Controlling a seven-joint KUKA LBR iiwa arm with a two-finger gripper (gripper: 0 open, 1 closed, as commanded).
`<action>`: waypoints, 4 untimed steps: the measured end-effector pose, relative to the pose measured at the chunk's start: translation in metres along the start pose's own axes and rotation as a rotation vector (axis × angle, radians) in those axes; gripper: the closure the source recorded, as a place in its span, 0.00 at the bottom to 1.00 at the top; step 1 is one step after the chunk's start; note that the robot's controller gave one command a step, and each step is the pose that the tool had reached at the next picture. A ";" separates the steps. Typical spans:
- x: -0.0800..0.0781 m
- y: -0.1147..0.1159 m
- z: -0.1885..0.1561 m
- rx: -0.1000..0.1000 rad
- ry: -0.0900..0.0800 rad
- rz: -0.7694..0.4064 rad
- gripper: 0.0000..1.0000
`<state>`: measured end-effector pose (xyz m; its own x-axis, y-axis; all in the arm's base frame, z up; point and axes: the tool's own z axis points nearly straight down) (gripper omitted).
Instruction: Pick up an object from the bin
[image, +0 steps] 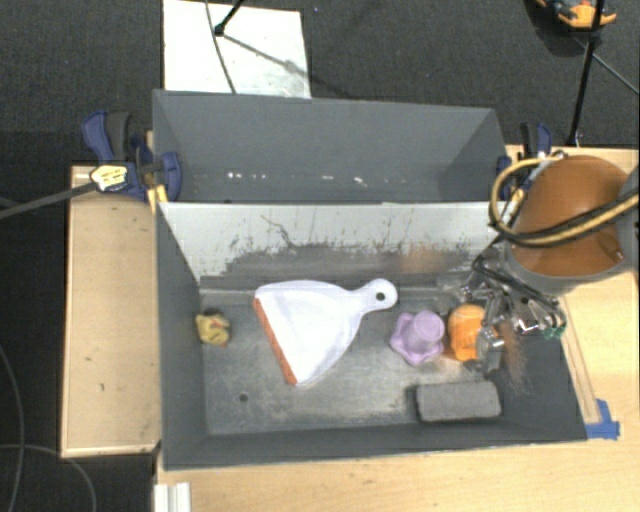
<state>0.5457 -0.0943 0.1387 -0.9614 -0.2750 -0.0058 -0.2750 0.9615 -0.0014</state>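
Note:
My gripper (493, 330) is low at the right end of the bin, under the arm's orange cover. Right against its left side stands a small orange rounded thing (464, 333). A purple, flower-like soft thing (419, 337) lies just left of the orange one, touching it. In front of both, near the bin's front wall, a dark grey rectangular block (457, 402) lies flat.
A white dustpan (315, 325) with an orange front lip lies in the middle of the bin, its handle pointing right towards the purple thing. A small yellow lump (212, 328) sits at the far left. The bin's right wall is close behind the gripper.

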 end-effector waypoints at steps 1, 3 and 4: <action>-0.013 -0.003 -0.004 0.002 0.003 0.186 0.00; -0.010 -0.007 0.000 0.000 0.003 0.205 0.00; -0.006 -0.021 0.021 0.000 0.002 0.329 0.00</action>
<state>0.5569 -0.1128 0.1180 -0.9987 0.0506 -0.0039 0.0506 0.9987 0.0004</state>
